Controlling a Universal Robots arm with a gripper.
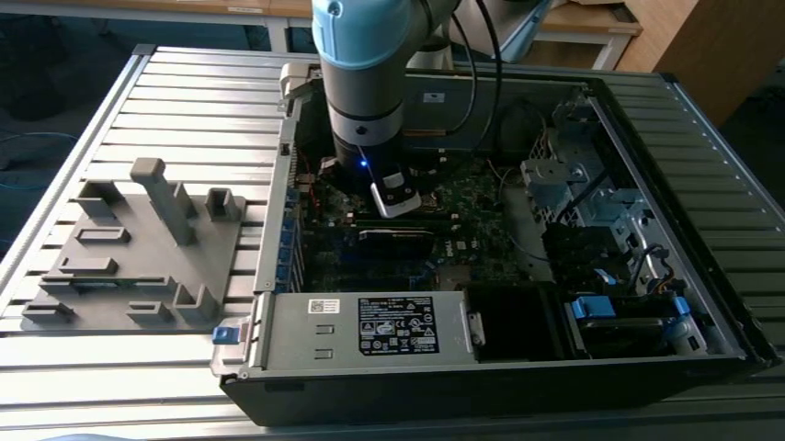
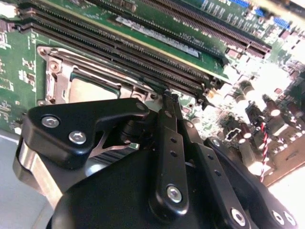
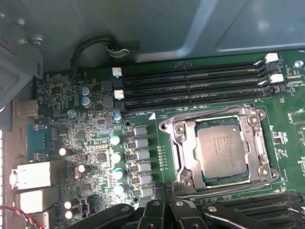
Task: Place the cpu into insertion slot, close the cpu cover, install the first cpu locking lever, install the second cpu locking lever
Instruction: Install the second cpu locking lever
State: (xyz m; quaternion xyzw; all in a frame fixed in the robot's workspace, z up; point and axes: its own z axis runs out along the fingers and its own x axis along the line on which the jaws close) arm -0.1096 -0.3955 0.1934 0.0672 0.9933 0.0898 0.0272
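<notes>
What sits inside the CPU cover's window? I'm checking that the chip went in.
In the first wrist view, the cpu lies flat inside the cpu cover window, its grey metal top showing. The insertion slot beneath is hidden by it.

The cpu [image 3: 222,151] lies in the insertion slot [image 3: 183,168], beside the memory slots [image 3: 190,86]

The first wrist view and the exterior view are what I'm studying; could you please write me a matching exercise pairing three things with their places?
Things:
1. small flat square silver-grey cpu
2. long narrow black memory slots
3. grey plastic tool stand

Places:
a. on the slatted metal table, outside the black computer case
b. inside the window of the shiny square metal cpu cover
c. in parallel rows with white end clips, beside the cpu cover

Pairs: 1-b, 2-c, 3-a
</notes>
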